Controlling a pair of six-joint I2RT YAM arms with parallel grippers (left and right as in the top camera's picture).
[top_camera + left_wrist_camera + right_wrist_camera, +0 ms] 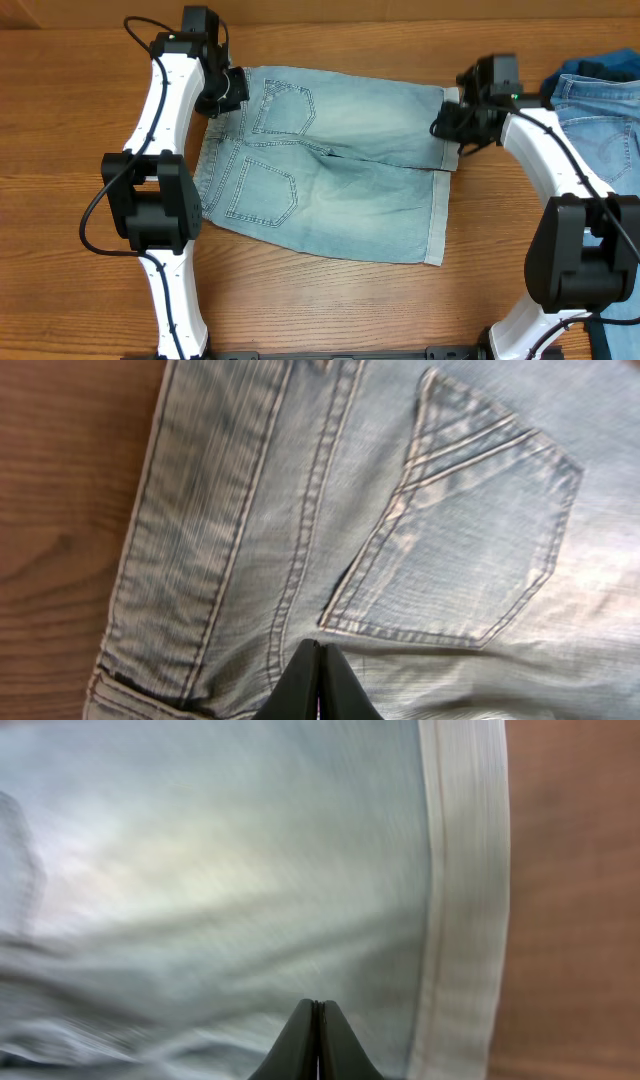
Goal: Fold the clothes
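Denim, pale washed blue: the shorts lie spread flat on the bench, back pockets up, waistband toward the left arm and cuffed hems toward the right. More blue jeans sit piled at the right edge.

The left hand is at the far waistband corner and the right hand is at the far leg's cuff. Both wrist views show the fingers pressed together with no cloth visibly between them, so they're closed on nothing as far as I can see.

My guess on handling: fairly heavy, limp overall but stiff along the seams, not slippery, nothing fragile. Waistband and cuff are the thick, grippy bits, so I'd pinch there. The thin middle would just sag and wrinkle.
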